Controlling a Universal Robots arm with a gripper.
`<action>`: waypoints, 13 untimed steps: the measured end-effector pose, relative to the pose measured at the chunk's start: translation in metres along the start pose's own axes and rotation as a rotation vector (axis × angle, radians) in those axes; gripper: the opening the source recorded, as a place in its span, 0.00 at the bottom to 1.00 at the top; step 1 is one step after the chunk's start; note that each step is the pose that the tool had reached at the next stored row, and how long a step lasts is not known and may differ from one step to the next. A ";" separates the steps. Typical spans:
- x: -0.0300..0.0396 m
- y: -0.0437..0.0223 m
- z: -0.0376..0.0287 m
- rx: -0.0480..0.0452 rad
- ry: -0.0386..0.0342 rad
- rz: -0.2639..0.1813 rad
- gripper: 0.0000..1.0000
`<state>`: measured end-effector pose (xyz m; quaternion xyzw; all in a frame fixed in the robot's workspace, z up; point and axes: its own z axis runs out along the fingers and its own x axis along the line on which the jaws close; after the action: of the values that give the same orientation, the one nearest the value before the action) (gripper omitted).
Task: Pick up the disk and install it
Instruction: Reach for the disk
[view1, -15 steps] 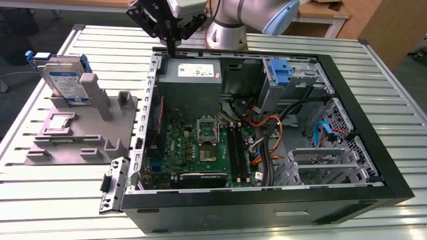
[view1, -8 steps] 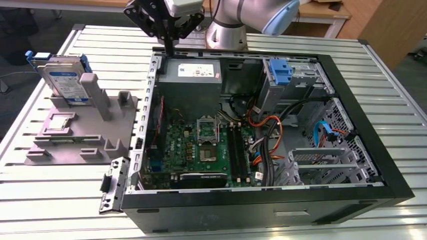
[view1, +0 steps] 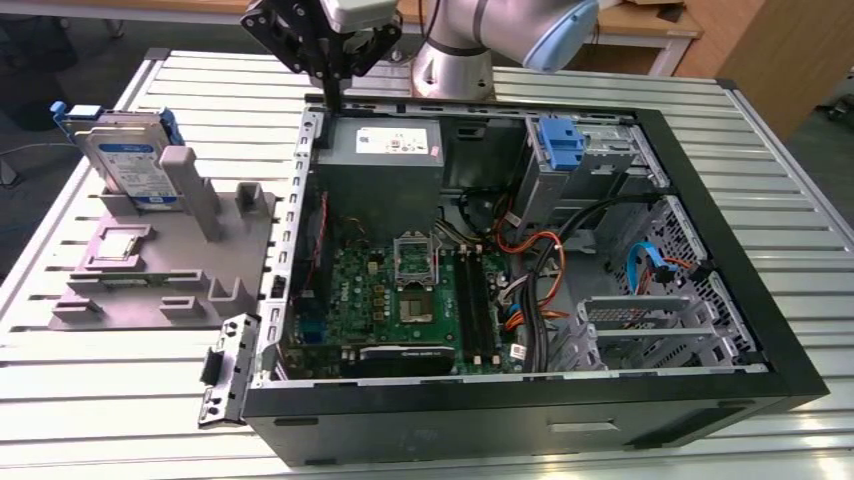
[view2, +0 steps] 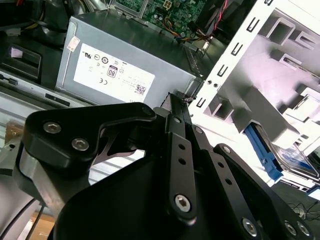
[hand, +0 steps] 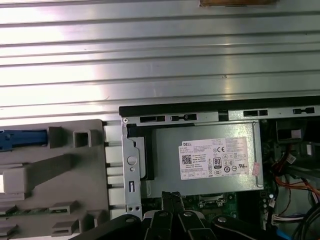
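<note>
The arm's claw (view1: 326, 90) hung over the back corner of the open computer case (view1: 787, 340), above the grey power supply (view1: 387, 150). Its fingers seemed pressed together, holding nothing. The disk (view1: 130, 160), silver in a blue bracket, stood upright in a grey stand (view1: 147, 270) beside the case, at the exterior view's left, apart from the claw.

Seemingly overhead light glares off the ribbed table (hand: 150, 50); case (view1: 534, 415) shadowed inside.
</note>
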<state>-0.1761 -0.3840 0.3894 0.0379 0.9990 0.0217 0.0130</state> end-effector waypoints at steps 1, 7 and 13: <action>0.0008 0.0003 0.0000 0.0000 0.0000 0.000 0.10; 0.0059 0.0020 0.0003 0.0000 0.0000 0.000 0.10; 0.0107 0.0038 0.0006 0.0000 0.0000 0.000 0.10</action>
<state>-0.1864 -0.3793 0.3887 0.0379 0.9990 0.0217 0.0130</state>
